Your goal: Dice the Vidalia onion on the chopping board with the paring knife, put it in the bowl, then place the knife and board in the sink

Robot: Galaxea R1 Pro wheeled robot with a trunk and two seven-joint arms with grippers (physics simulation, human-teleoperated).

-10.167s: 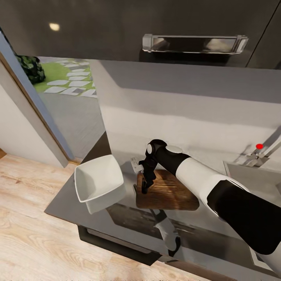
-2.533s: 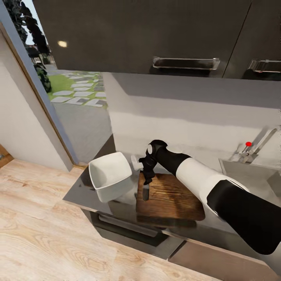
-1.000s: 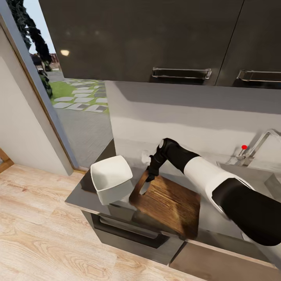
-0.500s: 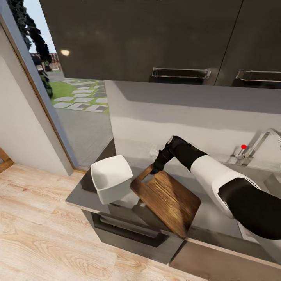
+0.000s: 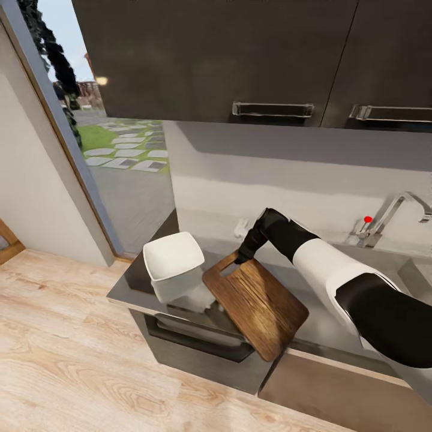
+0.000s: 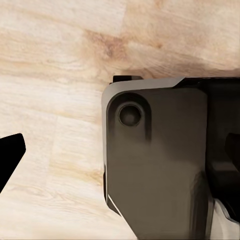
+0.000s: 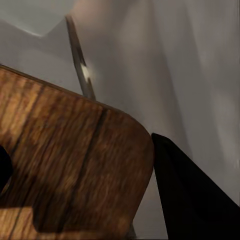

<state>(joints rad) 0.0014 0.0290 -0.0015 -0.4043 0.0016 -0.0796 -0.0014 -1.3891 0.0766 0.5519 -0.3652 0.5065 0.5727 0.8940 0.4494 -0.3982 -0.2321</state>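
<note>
Chopping board [image 5: 257, 306] gripped at its handle end, late stage: it looks headed for the sink.
Head view, centre: right gripper [image 5: 244, 257] clenched on the brown wooden board, beside the white bowl [image 5: 174, 263]; tap [image 5: 390, 213] at right edge. Right wrist view: board corner [image 7: 75, 165] between dark fingers [image 7: 190, 195]. Left claw: open, empty.

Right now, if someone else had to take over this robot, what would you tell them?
Right gripper: its fingers appear clamped on the chopping board at its handle end. The board lies skewed, one corner overhanging the countertop edge.
Left gripper: open, empty, hanging over the floor.
Bowl: beside the board, inside looks plain white.
Sink: to the right, by the tap.
Done: I cannot confirm the dicing, nor locate knife or onion.
Left: board into the sink; find the knife.
</note>
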